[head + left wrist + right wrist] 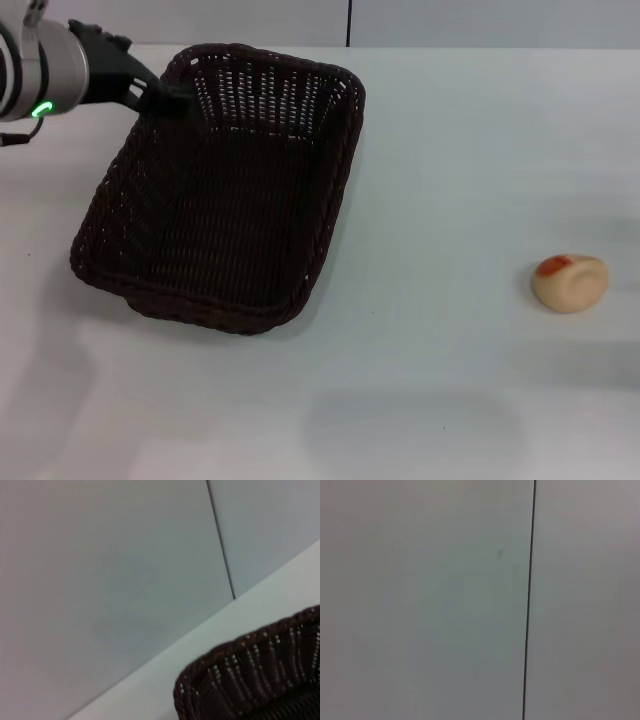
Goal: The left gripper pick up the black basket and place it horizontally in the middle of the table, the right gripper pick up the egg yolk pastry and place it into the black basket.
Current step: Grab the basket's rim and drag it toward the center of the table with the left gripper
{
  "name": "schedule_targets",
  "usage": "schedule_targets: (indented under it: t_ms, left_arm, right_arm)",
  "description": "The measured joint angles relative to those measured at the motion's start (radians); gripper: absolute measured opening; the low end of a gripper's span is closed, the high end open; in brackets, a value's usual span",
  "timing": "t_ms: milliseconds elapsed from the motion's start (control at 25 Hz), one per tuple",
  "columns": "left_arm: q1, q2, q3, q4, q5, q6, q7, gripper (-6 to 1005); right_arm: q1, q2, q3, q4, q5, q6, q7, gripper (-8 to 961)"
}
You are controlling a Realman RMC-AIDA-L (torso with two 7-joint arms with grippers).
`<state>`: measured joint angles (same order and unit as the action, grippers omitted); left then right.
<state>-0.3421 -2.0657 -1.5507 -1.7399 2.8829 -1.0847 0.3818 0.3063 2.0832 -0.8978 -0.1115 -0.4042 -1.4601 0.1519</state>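
White table (420,400) fills the foreground. On its left side sits the black basket (220,190), lying at a slant with its long side running away from the robot. At the basket's far left corner the left gripper (165,95) meets the rim; whether its fingers clamp the rim I cannot tell. Well apart, near the right edge, lies the egg yolk pastry (569,282), orange patch up.

The black basket (225,200), dark woven wicker, sits angled on the bench's (450,380) left half. The egg yolk pastry (569,282) lies well apart, far right.
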Motion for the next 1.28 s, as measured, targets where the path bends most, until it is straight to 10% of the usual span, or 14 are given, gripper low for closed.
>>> schedule_targets:
  t_ms: [1280]
  left_arm:
    - [-0.212,0.004,-0.094,0.251,0.005,-0.216,-0.159,786]
  right_arm:
    - [-0.003,-0.002,-0.004,0.008,-0.004,0.006,0.0,693]
